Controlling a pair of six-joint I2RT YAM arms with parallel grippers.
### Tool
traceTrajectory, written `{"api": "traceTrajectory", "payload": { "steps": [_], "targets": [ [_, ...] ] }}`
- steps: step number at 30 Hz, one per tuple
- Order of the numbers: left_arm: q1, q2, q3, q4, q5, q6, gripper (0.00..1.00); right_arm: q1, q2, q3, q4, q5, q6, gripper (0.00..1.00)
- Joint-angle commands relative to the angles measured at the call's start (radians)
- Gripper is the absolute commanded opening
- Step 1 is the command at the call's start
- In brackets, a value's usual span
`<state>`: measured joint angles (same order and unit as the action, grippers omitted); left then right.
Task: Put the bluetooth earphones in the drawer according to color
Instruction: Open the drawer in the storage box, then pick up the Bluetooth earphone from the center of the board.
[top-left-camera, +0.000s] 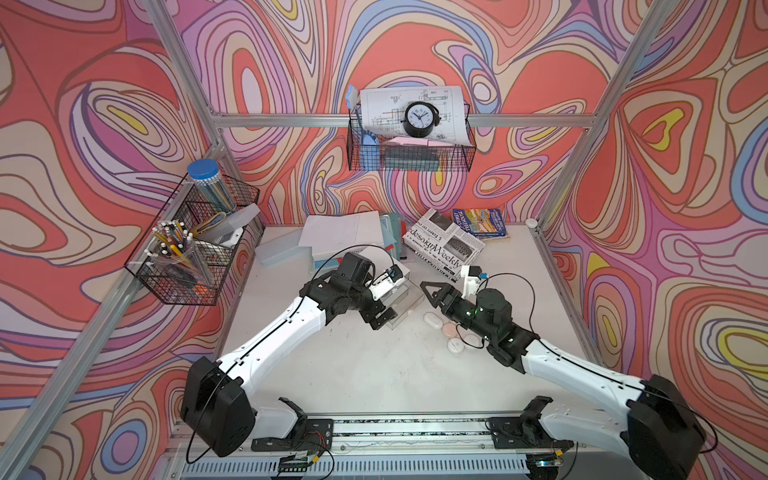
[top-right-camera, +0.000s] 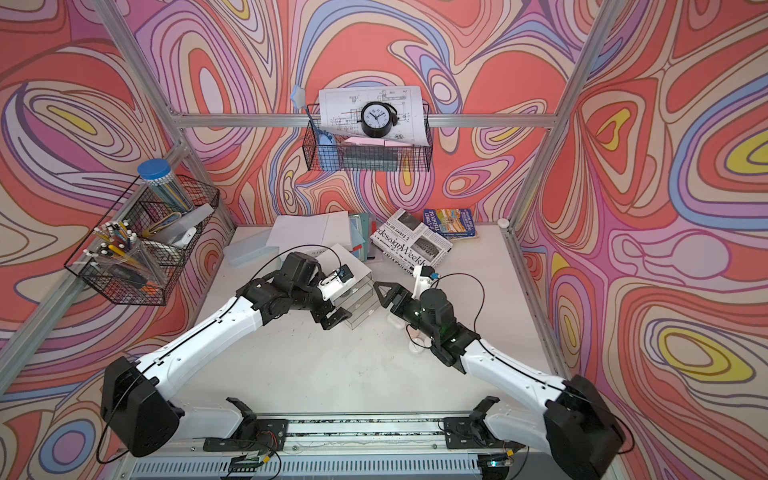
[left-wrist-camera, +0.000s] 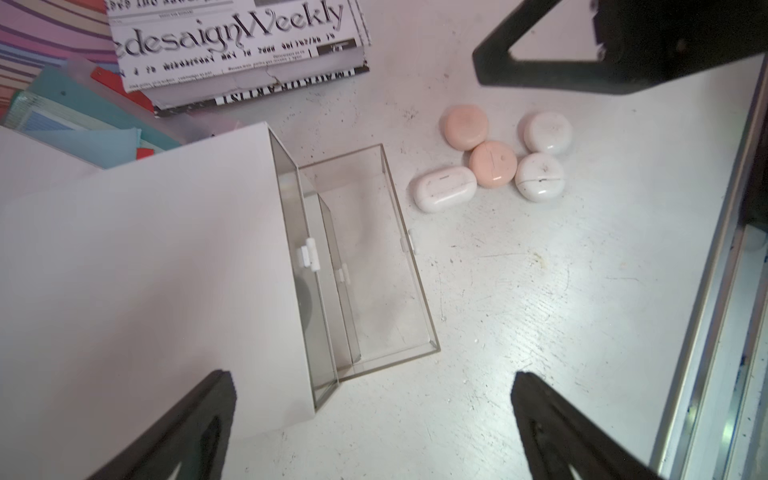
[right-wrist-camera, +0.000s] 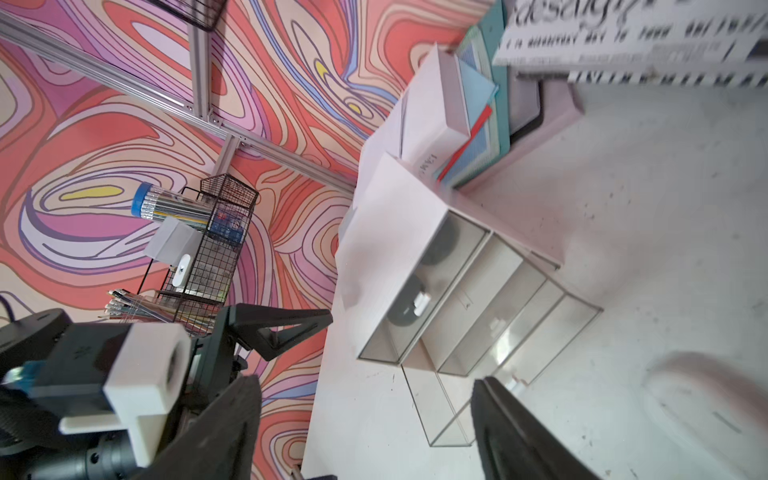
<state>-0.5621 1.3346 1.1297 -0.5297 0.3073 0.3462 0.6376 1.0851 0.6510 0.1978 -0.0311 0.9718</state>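
**Wide open, nothing held**

The white drawer unit (left-wrist-camera: 145, 270) fills the left half of the left wrist view. The lower two of its three clear drawers stand open in steps, and the lowest drawer (left-wrist-camera: 386, 299) reaches furthest, toward frame centre. The left gripper (left-wrist-camera: 372, 374) sits at the bottom edge, jaws spread wide with nothing between them. The right gripper (right-wrist-camera: 365, 380) is also spread wide and grips nothing; one of its fingers (left-wrist-camera: 540, 75) crosses the upper right corner of the left wrist view.

Five bluetooth earphones (left-wrist-camera: 493, 163) lie in a tight cluster right of centre in that view, between the two claws and just beside the lowest drawer's upper right corner. They are three white cases (left-wrist-camera: 444, 188) and two pale pink cases (left-wrist-camera: 464, 126), smooth glossy pebbles, the white ones speckled with dirt.

In the right wrist view, dark rounded cases (right-wrist-camera: 436, 249) show through the top drawer (right-wrist-camera: 453, 270) at frame centre.
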Motion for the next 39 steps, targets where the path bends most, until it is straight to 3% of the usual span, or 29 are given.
{"api": "traceTrajectory", "payload": {
  "steps": [1, 7, 16, 22, 29, 39],
  "targets": [
    [0.005, -0.046, -0.035, 0.104, 0.025, -0.047, 0.99, -0.020, -0.048, 0.116, -0.565, 0.179, -0.179, 0.83],
    [-0.018, -0.056, -0.043, 0.142, 0.039, -0.072, 0.99, -0.051, 0.027, 0.288, -0.958, 0.282, -0.214, 0.84],
    [-0.085, 0.031, -0.016, 0.071, -0.007, -0.027, 0.98, -0.097, 0.104, 0.284, -1.157, 0.226, -0.204, 0.85],
    [-0.134, 0.056, -0.017, 0.074, -0.053, -0.019, 0.98, -0.156, 0.104, 0.199, -1.160, 0.166, -0.184, 0.85],
    [-0.146, 0.084, 0.010, 0.030, -0.094, -0.013, 0.98, -0.217, 0.153, 0.119, -1.035, 0.044, -0.215, 0.84],
    [-0.159, 0.076, 0.009, 0.022, -0.132, -0.007, 0.99, -0.219, 0.285, 0.148, -1.008, 0.061, -0.238, 0.82]
  ]
}}
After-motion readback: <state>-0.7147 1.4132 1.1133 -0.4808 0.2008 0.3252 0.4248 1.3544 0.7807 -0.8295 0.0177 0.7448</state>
